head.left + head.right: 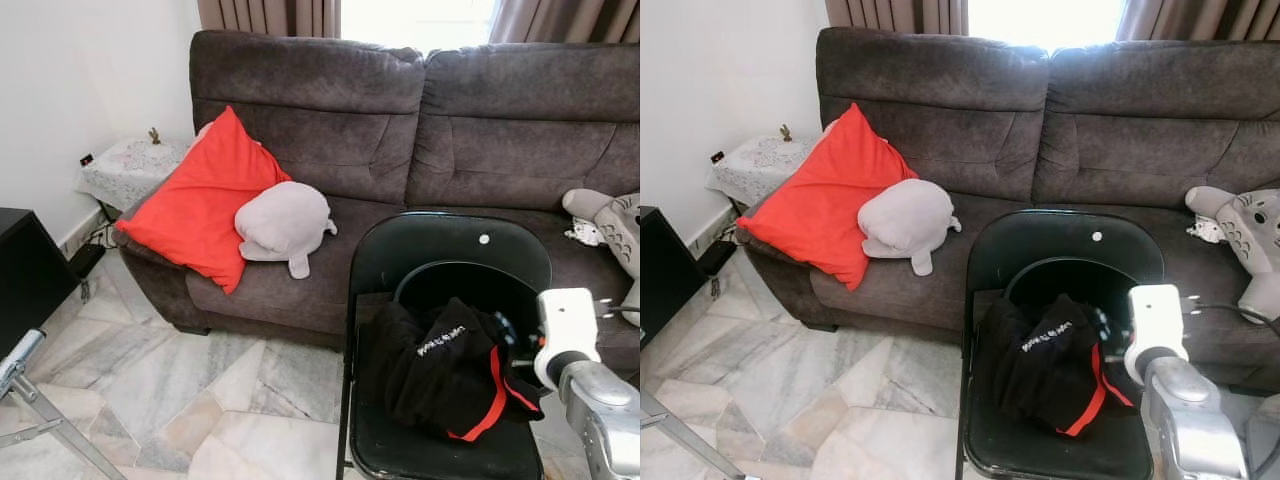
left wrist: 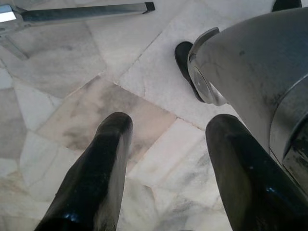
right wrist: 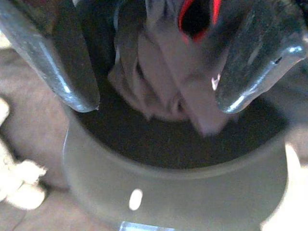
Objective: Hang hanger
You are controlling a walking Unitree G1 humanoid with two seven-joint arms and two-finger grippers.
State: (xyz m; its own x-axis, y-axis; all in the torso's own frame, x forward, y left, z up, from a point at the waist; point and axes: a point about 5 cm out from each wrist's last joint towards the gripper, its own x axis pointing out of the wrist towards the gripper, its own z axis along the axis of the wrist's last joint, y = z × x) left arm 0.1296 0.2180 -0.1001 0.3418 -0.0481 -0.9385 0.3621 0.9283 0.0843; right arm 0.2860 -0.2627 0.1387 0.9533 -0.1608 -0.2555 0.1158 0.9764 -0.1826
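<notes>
A black garment with red trim [image 1: 445, 375] lies bunched on the black folding chair [image 1: 440, 250], lower right of the frame; no hanger can be made out, so its long axis cannot be told. The right end effector [image 3: 156, 103] hovers fingers apart above it, probably for access. The left end effector [image 2: 168, 178] hangs apart over the marble floor [image 1: 150, 370].

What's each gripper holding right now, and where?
Nothing. Right gripper is open over the black garment on the chair; left gripper is open above the floor.
</notes>
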